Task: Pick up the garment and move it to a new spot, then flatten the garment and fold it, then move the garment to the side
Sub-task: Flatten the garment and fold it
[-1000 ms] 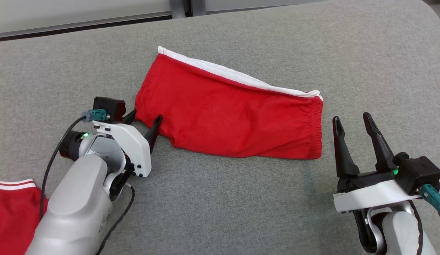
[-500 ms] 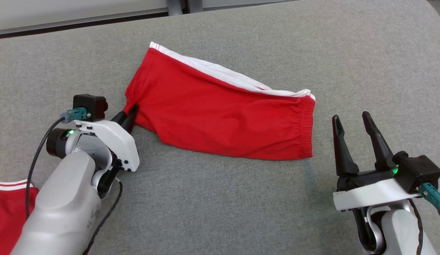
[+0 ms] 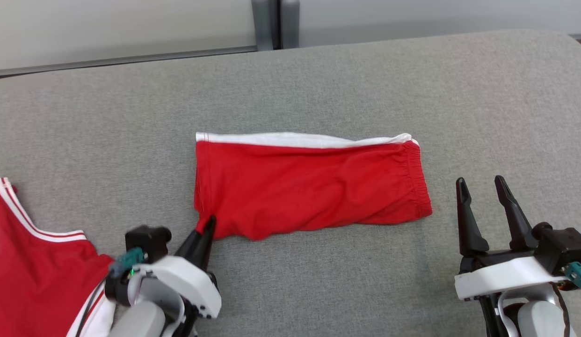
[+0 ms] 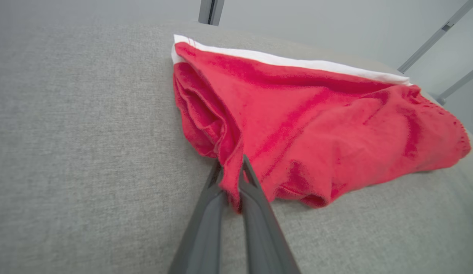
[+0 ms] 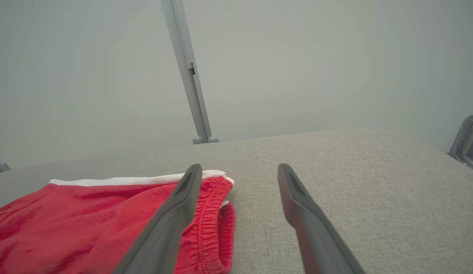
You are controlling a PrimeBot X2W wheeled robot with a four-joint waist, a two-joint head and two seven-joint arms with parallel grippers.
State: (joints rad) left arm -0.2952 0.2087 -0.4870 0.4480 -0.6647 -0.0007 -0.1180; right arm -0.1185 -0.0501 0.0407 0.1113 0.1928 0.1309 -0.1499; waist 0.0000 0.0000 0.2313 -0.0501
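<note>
1. Clamping on the shorts (image 3: 309, 187): your left pincer (image 3: 207, 225) has its two fingers (image 4: 257, 220) pressed together on the near left corner of the red cloth. The left wrist view shows you a pinch of fabric squeezed between them.
2. That gripped corner is drawn into a small peak pointing at the pincer. The rest of the shorts lies on the grey padded surface (image 3: 318, 79).
3. The shorts sit about mid-surface, long side running left to right. They're roughly flat, with soft wrinkles across the middle and bunched folds at the left end.
4. A white band (image 3: 295, 139) runs along the far edge. The gathered waistband (image 3: 414, 178) is at the right end.
5. Your right pincer (image 3: 480, 180) is at the lower right of the head view. Its fingers are spread apart and point away from the robot, just right of the waistband and not touching it.
6. In the right wrist view one finger overlaps the waistband in the picture, but the head view gives you a clear gap between them. You can't tell whether that pincer touches the surface.
7. A red jersey (image 3: 33, 267) with white trim lies at the near left edge, well apart from the shorts and partly hidden by the left arm (image 3: 141, 320).
8. Behind the surface you have a pale wall (image 3: 108, 23) and a grey upright post (image 3: 268, 21).
</note>
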